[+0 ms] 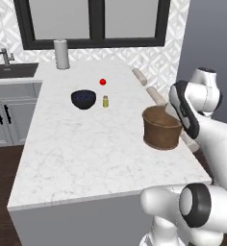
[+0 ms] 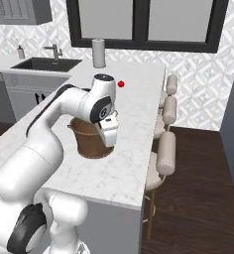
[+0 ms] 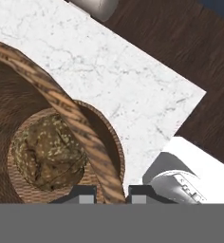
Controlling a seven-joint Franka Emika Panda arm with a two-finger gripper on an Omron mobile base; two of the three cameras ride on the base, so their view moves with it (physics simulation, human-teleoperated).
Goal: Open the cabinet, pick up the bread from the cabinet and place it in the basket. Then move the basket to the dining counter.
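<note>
Dining surface (image 1: 86,158), white marble top on grey base: at far left edge, a paper towel roll (image 1: 62,54); toward the middle, a dark bowl (image 1: 83,99), contents not discernible, with a small yellow shaker (image 1: 105,101) just beside it and a small red ball (image 1: 102,81) farther back. Basket (image 1: 161,128), round, brown, woven, standing upright on the surface near its right edge. Tool (image 3: 111,192), clenched narrowly on the basket's thin arched handle (image 3: 71,111); fingertips (image 3: 141,191) sit either side of the band where it meets the rim. Bread (image 3: 48,151), speckled brown roll, lying on the basket floor, below and just left of the tool in the hand view, not touching it. Rightmost: cushioned stools (image 2: 166,151) lined along the surface's right side, over dark wood floor (image 2: 203,198).
</note>
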